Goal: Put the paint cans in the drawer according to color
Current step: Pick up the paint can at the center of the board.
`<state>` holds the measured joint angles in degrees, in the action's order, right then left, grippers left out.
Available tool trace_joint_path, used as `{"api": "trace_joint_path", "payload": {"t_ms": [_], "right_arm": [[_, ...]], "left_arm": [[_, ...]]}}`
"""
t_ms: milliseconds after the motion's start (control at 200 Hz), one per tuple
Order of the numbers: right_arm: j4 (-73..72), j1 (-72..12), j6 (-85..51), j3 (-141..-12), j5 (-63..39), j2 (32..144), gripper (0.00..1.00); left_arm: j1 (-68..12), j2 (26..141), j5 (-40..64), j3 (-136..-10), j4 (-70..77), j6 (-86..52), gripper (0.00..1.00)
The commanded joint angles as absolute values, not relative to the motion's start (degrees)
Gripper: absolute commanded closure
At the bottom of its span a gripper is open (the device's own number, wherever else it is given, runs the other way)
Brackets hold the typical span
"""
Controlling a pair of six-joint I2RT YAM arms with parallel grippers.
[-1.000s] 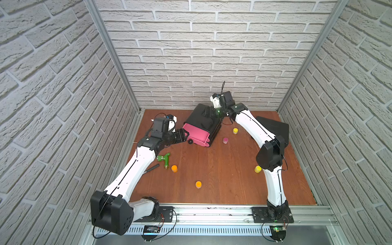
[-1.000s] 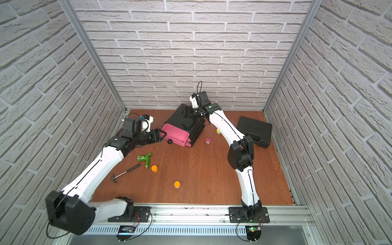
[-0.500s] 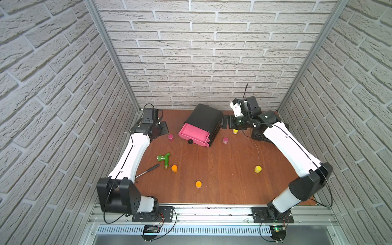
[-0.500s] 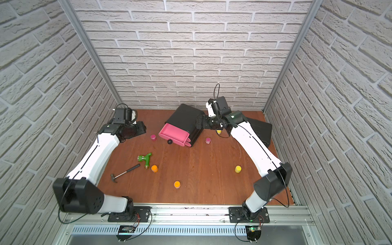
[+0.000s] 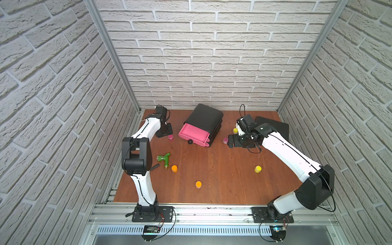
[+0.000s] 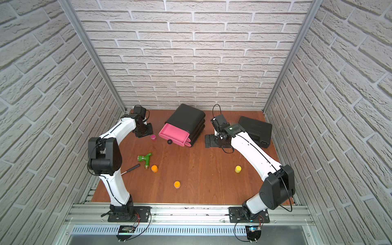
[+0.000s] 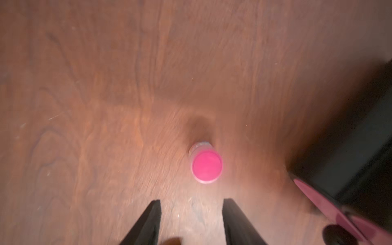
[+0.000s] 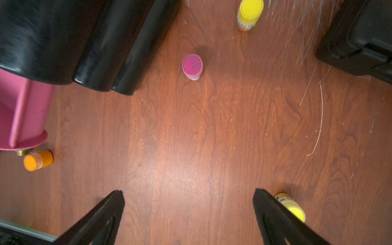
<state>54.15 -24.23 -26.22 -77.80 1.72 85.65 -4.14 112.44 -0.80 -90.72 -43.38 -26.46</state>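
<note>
The black cabinet (image 5: 204, 118) (image 6: 187, 118) stands at the back centre, its top pink drawer (image 5: 194, 134) (image 6: 173, 134) pulled out. In the left wrist view my left gripper (image 7: 192, 203) is open just short of an upright pink paint can (image 7: 206, 166) (image 5: 170, 137), with nothing between the fingers. Right of the cabinet my right gripper (image 8: 188, 195) (image 5: 231, 141) is open wide above bare wood, near a second pink can (image 8: 192, 65) (image 5: 225, 140). Two yellow cans (image 5: 235, 130) (image 5: 258, 169) and two orange cans (image 5: 174, 168) (image 5: 198, 184) stand on the table.
A green T-shaped piece (image 5: 165, 158) and a dark-handled tool (image 6: 130, 169) lie at the left beside my left arm. A flat black case (image 5: 274, 127) sits at the back right behind my right arm. Brick walls close in three sides.
My left arm swung back from the drawer front to the pink can at its left. My right arm left the cabinet top, came down on its right side, and its gripper opened wide.
</note>
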Motion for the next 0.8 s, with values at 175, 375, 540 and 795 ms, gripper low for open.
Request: {"api": "trace_joint_path", "payload": {"t_ms": [175, 375, 540, 795], "right_arm": [[51.8, -24.5, -26.4, -76.6, 2.4, 81.2, 0.00], [52.3, -24.5, -24.8, -78.1, 3.5, 81.2, 0.00], [52.6, -24.5, -24.7, -78.0, 3.8, 81.0, 0.00], [52.9, -24.5, -24.7, -77.7, 4.2, 79.9, 0.00]], "left_arm": [[-3.9, 117.6, 2.8, -95.1, -42.1, -28.2, 0.54], [-4.0, 118.6, 3.1, -94.6, -42.0, -28.5, 0.50], [-4.2, 119.0, 3.8, -92.8, -40.9, -28.6, 0.53], [-4.4, 120.6, 3.7, -92.7, -40.3, -28.7, 0.52]]}}
